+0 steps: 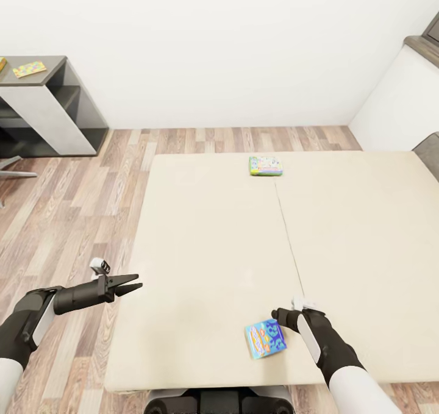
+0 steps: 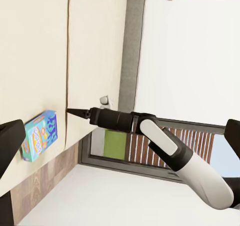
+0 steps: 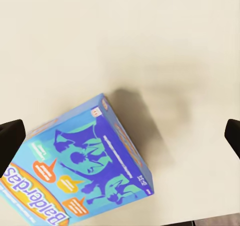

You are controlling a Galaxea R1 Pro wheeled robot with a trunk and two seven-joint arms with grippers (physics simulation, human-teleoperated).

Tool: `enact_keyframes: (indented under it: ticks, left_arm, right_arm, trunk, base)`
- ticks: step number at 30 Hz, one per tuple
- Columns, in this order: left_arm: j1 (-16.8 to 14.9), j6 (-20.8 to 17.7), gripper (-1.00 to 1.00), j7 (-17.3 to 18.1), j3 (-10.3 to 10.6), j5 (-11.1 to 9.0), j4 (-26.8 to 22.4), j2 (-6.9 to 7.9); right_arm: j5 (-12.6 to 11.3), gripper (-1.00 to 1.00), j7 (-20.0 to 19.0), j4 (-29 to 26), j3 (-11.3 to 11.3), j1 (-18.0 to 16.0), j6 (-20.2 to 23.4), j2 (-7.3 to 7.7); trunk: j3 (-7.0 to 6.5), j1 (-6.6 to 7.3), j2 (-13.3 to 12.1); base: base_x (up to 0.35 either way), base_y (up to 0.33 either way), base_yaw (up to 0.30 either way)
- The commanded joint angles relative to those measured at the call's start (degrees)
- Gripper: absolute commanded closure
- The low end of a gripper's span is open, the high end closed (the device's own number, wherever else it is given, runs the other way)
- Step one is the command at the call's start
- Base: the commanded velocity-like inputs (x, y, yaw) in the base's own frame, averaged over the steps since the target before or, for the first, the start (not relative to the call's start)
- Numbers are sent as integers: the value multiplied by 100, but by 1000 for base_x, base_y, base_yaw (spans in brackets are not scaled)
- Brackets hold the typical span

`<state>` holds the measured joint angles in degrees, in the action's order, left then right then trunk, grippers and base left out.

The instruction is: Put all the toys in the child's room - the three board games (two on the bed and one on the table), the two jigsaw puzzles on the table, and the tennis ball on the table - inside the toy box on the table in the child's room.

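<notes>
Blue game (image 1: 265,338) lies flat on bed (image 1: 201,231), near front edge. Right gripper (image 1: 283,316) hovers just beside it, fingers wide apart, holding nothing. Should drop straight down, straddle box edges, squeeze gently. Left gripper (image 1: 129,285) released, off bed's side. Green game (image 1: 266,166) waits far up bed.

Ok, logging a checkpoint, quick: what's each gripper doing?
Left gripper: open, empty, beside the bed.
Right gripper: open above the blue board game, not holding it.

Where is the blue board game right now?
In the head view the blue board game lies flat on the bed near its front edge, just left of the right tool, which hangs open above it.
</notes>
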<state>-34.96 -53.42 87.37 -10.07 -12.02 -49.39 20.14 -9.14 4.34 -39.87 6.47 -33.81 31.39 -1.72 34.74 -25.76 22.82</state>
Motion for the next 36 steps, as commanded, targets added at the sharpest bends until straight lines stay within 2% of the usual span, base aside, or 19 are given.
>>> enact_keyframes:
  ticks: [1,13,26,36]
  left_arm:
    - [-2,-61,-100,19,3,-2,-1,1]
    - [-2,-63,-100,7,7,-2,-1,-25]
    - [-2,-63,-100,0,13,-2,-1,-36]
    - [-2,-63,-100,0,14,-2,-1,-36]
  right_arm:
    - [-61,-100,40,-14,12,-2,25,-5]
    - [-61,-100,-109,-37,12,6,33,16]
    - [-61,-100,-269,-38,4,6,26,0]
    - [-61,-100,-294,-38,3,6,32,56]
  trunk:
    - [17,-3,9]
    - [119,-3,9]
    - [133,-3,9]
    - [134,-3,9]
  base:
    - [0,0,0]
    - [0,0,0]
    - [0,0,0]
    - [0,0,0]
